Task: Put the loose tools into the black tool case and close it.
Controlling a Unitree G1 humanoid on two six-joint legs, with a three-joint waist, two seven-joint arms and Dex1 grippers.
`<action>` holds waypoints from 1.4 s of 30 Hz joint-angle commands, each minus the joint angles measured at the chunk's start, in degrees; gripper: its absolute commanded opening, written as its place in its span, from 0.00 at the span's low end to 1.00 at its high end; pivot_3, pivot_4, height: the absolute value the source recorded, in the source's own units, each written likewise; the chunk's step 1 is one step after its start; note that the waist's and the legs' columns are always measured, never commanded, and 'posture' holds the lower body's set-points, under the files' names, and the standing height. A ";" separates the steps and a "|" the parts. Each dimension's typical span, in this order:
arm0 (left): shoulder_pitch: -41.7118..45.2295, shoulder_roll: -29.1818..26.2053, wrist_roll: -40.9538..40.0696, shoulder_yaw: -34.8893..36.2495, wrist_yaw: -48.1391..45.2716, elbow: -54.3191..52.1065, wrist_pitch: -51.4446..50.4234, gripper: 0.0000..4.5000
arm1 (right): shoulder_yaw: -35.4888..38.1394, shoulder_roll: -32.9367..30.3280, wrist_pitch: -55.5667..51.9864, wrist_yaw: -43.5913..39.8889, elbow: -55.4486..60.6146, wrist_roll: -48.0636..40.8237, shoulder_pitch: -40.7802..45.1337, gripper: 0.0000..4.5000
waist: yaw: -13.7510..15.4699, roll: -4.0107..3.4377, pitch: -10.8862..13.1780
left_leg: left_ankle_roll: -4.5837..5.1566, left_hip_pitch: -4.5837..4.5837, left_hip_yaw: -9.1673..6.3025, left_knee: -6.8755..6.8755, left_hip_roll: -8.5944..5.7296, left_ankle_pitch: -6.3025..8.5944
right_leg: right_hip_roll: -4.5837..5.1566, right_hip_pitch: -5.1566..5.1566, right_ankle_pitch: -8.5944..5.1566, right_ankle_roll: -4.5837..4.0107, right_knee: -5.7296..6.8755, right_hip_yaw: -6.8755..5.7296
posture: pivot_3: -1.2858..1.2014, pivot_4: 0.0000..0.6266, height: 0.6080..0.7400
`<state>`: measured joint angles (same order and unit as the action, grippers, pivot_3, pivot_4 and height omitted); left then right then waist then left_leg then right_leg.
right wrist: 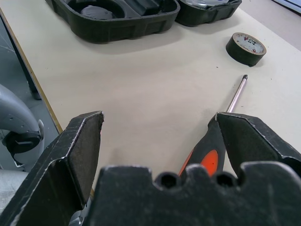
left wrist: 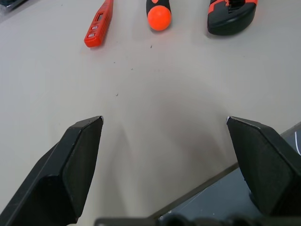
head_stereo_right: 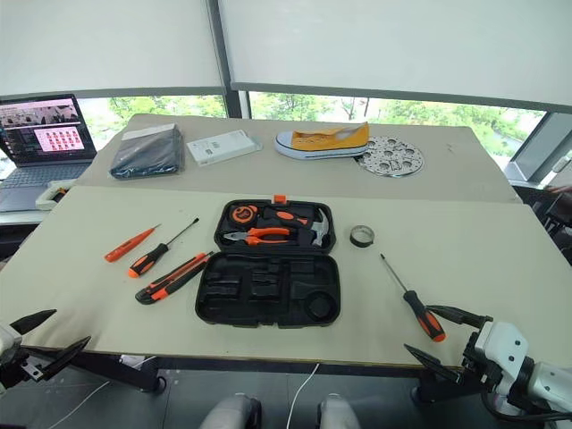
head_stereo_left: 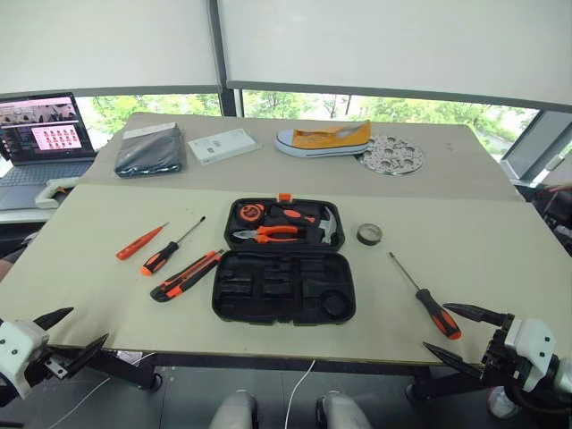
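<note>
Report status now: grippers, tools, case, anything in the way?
Left gripper and right gripper open, empty. Tool case open; five loose tools around it on the table. Nothing in the way.

Black tool case [head_stereo_right: 268, 288] lies open mid-counter [head_stereo_right: 500, 259], pliers [head_stereo_right: 259, 235] and hammer [head_stereo_right: 315, 231] in far half. Slim orange screwdriver [head_stereo_right: 130, 243], black-and-orange screwdriver [head_stereo_right: 158, 251], utility knife [head_stereo_right: 172, 278] lie left of case. Tape roll [head_stereo_right: 362, 236], second screwdriver [head_stereo_right: 413, 300] lie right. Left gripper [head_stereo_right: 46, 338] and right gripper [head_stereo_right: 445, 337] hang spread at near edge.
</note>
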<state>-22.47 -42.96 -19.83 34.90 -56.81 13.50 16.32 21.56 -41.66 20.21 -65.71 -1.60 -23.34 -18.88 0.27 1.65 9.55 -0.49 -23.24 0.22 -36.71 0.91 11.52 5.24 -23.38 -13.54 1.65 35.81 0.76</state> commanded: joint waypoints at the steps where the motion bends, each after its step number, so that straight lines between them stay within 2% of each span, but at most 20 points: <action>1: 1.93 -1.72 -4.39 1.65 1.68 -2.21 -6.89 1.00 | -1.17 0.19 -2.33 1.31 3.51 -1.77 2.18 0.99 | 0.01 0.00 0.00 | 0.00 0.00 0.00 0.00 0.00 0.00 | 0.00 0.00 0.00 0.00 0.00 0.00 | 0.52 0.24 1.00; 3: 4.01 -2.59 -10.16 3.22 4.02 -4.53 -18.39 1.00 | -2.94 1.20 -9.73 3.87 8.98 -7.34 5.62 0.99 | -0.17 0.06 0.03 | 0.00 0.02 0.00 0.00 0.02 0.00 | -0.02 0.02 0.00 0.00 0.03 0.00 | 0.52 0.24 1.00; 5: 3.74 -2.41 -12.64 4.27 5.39 -5.95 -24.50 1.00 | -3.07 2.27 -13.55 6.19 12.77 -11.09 8.63 0.99 | -0.46 0.08 0.04 | 0.00 0.01 -0.10 -0.02 0.09 0.00 | -0.05 -0.08 0.01 0.01 0.20 -0.01 | 0.52 0.24 1.00; 11: 1.11 -4.21 -13.87 5.05 5.12 -7.47 -35.59 1.00 | -4.64 5.01 -13.86 8.60 18.36 -10.74 11.60 0.99 | -0.83 0.17 0.01 | 0.25 0.06 -0.03 -0.02 0.06 -0.14 | -0.07 -0.08 -0.01 -0.01 0.14 -0.03 | 0.52 0.24 1.00; 15: 7.77 -6.83 -14.80 4.16 8.44 -9.14 -42.40 1.00 | -5.16 6.73 -13.42 10.53 19.44 -9.19 12.95 0.99 | 0.18 0.24 0.04 | 0.35 -0.05 0.02 -0.02 0.06 -0.09 | -0.10 -0.18 0.06 0.26 0.16 -0.10 | 0.52 0.24 1.00; 18: 15.21 -7.83 -15.90 0.73 12.35 -12.43 -49.20 1.00 | -5.23 7.19 -12.91 11.23 19.84 -8.55 13.72 0.99 | 0.70 0.24 0.04 | 0.34 -0.05 0.04 -0.03 0.05 -0.09 | -0.07 -0.18 -0.01 0.12 0.19 -0.12 | 0.52 0.24 1.00; 22: 25.79 -8.69 -14.09 -8.90 14.27 -15.56 -56.17 1.00 | -5.41 7.61 -11.35 11.70 20.14 -7.28 14.82 0.99 | 0.60 0.24 0.04 | 0.33 -0.01 0.08 -0.10 0.03 -0.09 | -0.05 -0.03 0.00 0.09 0.17 -0.10 | 0.52 0.24 1.00; 24: 31.28 -8.13 -10.40 -13.44 16.52 -12.37 -56.68 1.00 | -5.42 7.57 -11.09 11.66 19.39 -6.95 15.68 0.99 | 0.30 0.24 0.04 | 0.34 0.03 0.12 -0.10 -0.01 -0.10 | -0.08 0.00 0.20 0.40 0.17 -0.06 | 0.52 0.24 1.00; 28: 39.58 -5.64 -6.17 -20.21 18.56 -6.42 -56.79 1.00 | -5.74 6.88 -10.75 10.52 17.97 -6.38 16.70 0.99 | -0.63 0.24 0.04 | 0.36 0.03 0.13 -0.10 -0.03 -0.09 | -0.35 -0.04 0.23 0.29 0.19 0.00 | 0.52 0.24 1.00; 33: 43.78 -4.15 -3.14 -24.28 19.18 -2.04 -57.61 1.00 | -5.24 6.65 -10.67 10.21 17.85 -6.39 16.49 0.99 | -1.04 0.26 0.06 | 0.36 0.02 0.14 -0.09 0.00 -0.09 | -0.42 -0.06 0.27 0.15 0.24 0.03 | 0.52 0.24 1.00; 37: 43.82 -4.64 -2.53 -26.69 16.92 -1.89 -60.25 0.79 | -4.93 6.76 -10.45 10.15 18.46 -6.42 15.07 1.00 | -0.94 0.26 0.06 | 0.36 0.04 0.14 -0.10 0.01 -0.09 | -0.42 -0.07 0.26 0.18 0.25 0.03 | 0.52 0.24 1.00; 42: 44.75 -4.48 -1.86 -25.47 15.53 -0.29 -58.14 0.34 | -5.49 6.57 -10.13 8.70 19.14 -6.97 14.27 1.00 | -0.91 0.26 0.06 | 0.36 0.09 0.13 -0.10 0.00 -0.09 | -0.39 -0.02 0.24 0.22 0.26 0.04 | 0.52 0.24 1.00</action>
<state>21.25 -47.25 -21.98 8.86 -39.97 12.31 -43.66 14.94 -34.29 8.27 -56.15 15.37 -29.45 -4.78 -0.64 1.90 9.61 -0.13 -23.15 0.35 -36.82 0.91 11.42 4.86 -23.40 -13.31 1.87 36.07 0.80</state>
